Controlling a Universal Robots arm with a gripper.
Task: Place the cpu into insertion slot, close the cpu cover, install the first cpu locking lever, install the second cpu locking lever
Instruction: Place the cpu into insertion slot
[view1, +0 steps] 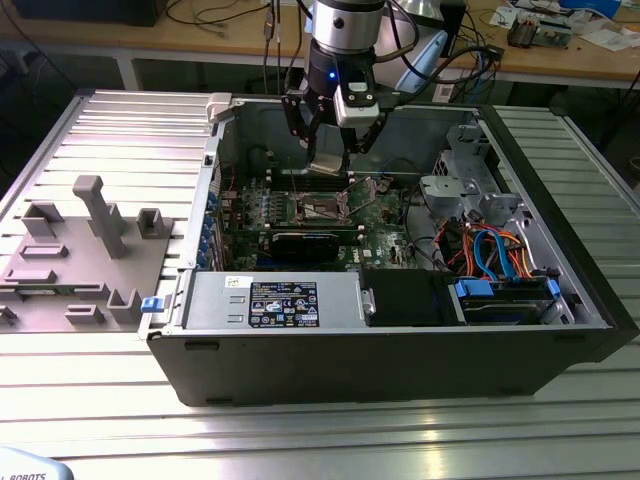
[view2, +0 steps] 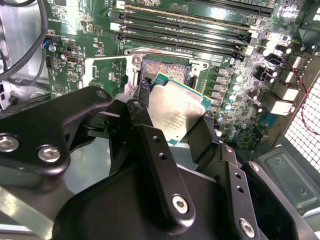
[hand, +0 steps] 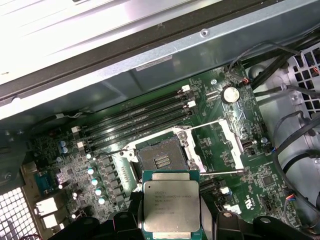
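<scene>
Cpu (hand: 171, 205) is clamped in your jaws, with the black fingers (view2: 142, 125) pressing two opposite edges. It hangs in the air over the green board (hand: 260, 180), close to the insertion slot (hand: 160, 157) but clear of it.

Look first at the computer case (view1: 400, 350), which lies open on the ribbed metal bench (view1: 300, 440). Inside it you have the board along the far part. A long black card (view1: 305, 245) stands across the board, with a grey power supply box (view1: 275, 300) in front of it. On the exterior view's right there is a metal drive cage (view1: 470, 180) and a bundle of blue and orange cables (view1: 500, 255). The slot holds nothing, and its dark pin field shows bare inside the silvery rim. The cpu cover (hand: 232, 145) is swung open beside the slot, with green board showing through its cut-out, and a thin wire lever (hand: 222, 173) lies just by it. Long black memory slots (view2: 190, 30) run side by side near the slot, all but one unfilled.

Your cpu is a flat square with a dull silver top, fine print on it and a narrow green border. In the second wrist view it sits tilted in the grip.
</scene>
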